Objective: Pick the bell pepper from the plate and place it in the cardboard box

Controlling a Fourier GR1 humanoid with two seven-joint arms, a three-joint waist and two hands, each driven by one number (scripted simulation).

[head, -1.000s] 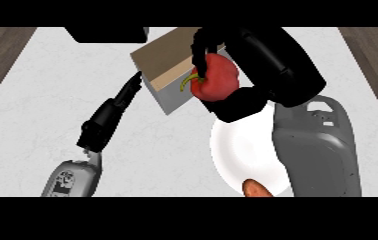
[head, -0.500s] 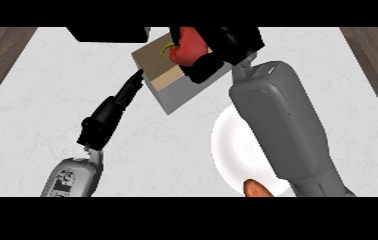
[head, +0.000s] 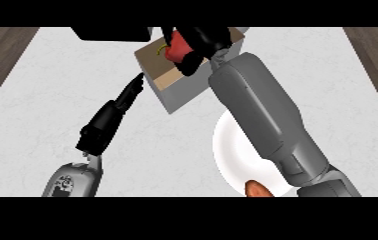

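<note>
The right hand [head: 193,46] is curled round the red pepper [head: 176,50], which shows just to the left of its fingers with its green stem curling out beside it. A second ago the hand held the pepper above the far rim of the plate [head: 227,149], beside the box [head: 168,81]; half a second ago it had reached the box's far corner. Now hand and pepper sit directly over the open top of the box, the forearm stretched long from the lower right across the plate. The carry looks all but done. What remains, by judgement, is to lower a little and open the fingers so the pepper falls inside and not on the rim.

Whether the pepper already touches the box's floor cannot be told; the fingers hide its underside.

The left hand [head: 122,106] lies below and to the left of the right one, its straight fingers pointing up at the box's near left edge, close to it or just touching. It has hardly moved over the second, holds nothing, and may be steadying the box.

Behind the right forearm, at the plate's near edge, a small orange thing [head: 257,189] remains.
</note>
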